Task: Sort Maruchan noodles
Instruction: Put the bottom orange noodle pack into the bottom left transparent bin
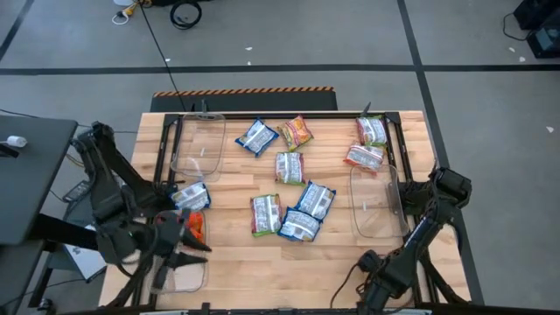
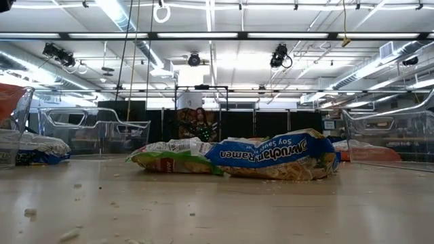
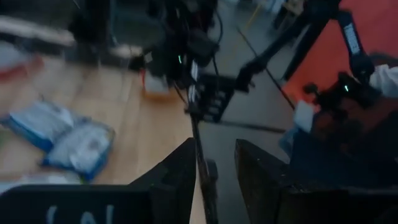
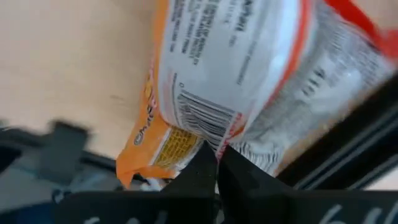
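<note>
**Step in hand.** Grasping one packet for sorting. The right gripper (image 4: pixel 216 163) has its fingers closed together, the tips meeting on the near edge of an orange packet (image 4: pixel 186 81). It appears to pinch the packet by its end seam. How firm the hold is cannot be judged.

**Location.** The orange packet lies on the table (image 4: pixel 68 56) against a white-and-red packet (image 4: pixel 348 68), with a dark rail just beside both. In the high view this probably matches a spot at the near right of the table (image 1: pixel 364 157), beside the right bin (image 1: pixel 376 206). The right gripper itself is clear in that view.

**Orientation.** The barcode side of the packet faces the wrist camera. Its long axis runs away from the fingertips, slightly askew, and the barcode end is the pinched end.

**Left arm.** The left gripper (image 1: pixel 186 247) is moving at the near left of the table, close to an orange item (image 1: pixel 197 227) and the near-left bin (image 1: pixel 179 273). Its fingers (image 3: pixel 177 177) stand partly apart, and no packet shows between them.

**Next move.** The move calls for a straight lift to test the pinch. The neighbouring packet must not drag along. The carry then goes to the bin for that colour. Six packets (image 1: pixel 289 166) remain loose mid-table.

**Caution.** A seam grip is thin, so the packet may swing or slip.
</note>
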Controlling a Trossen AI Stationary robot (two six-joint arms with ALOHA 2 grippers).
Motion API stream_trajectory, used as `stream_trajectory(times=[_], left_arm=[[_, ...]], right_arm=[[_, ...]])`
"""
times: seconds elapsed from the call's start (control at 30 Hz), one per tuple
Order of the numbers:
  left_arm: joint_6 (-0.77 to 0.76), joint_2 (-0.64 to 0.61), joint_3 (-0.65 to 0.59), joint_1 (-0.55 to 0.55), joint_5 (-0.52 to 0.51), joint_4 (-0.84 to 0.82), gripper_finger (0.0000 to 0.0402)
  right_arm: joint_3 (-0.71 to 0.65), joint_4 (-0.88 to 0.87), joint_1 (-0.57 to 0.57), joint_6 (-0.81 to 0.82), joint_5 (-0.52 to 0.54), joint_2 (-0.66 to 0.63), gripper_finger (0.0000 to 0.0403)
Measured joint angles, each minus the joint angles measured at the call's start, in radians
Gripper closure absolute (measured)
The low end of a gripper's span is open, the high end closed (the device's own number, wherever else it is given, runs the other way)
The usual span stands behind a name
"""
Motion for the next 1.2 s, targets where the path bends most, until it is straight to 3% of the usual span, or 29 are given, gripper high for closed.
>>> stream_trajectory(times=[0.1,0.3,0.57,0.7,0.93,1.2], left_arm=[[0.062,-0.023,0.000,0.025,-0.033,0.035,0.0285],[0.051,-0.011,-0.026,0.084,0.003,0.103,0.0280],[0.081,-0.003,-0.037,0.162,0.035,0.258,0.0190],[0.235,0.008,-0.037,0.189,0.103,0.417,0.0144],[0.466,0.083,-0.037,0.286,0.321,0.805,0.0130],[0.402,0.235,-0.037,0.457,0.721,1.137,0.0130]], right_arm=[[0.058,-0.004,-0.049,-0.170,0.034,-0.040,0.0396],[0.284,0.007,-0.167,-0.521,0.244,-0.086,0.0398],[0.639,0.122,-0.336,-1.092,0.382,-0.087,0.0399],[0.761,0.312,-0.406,-1.363,0.346,-0.087,0.0399],[0.814,0.687,-0.485,-1.598,0.088,-0.088,0.0400],[0.789,0.798,-0.533,-1.705,0.063,-0.088,0.0400]])
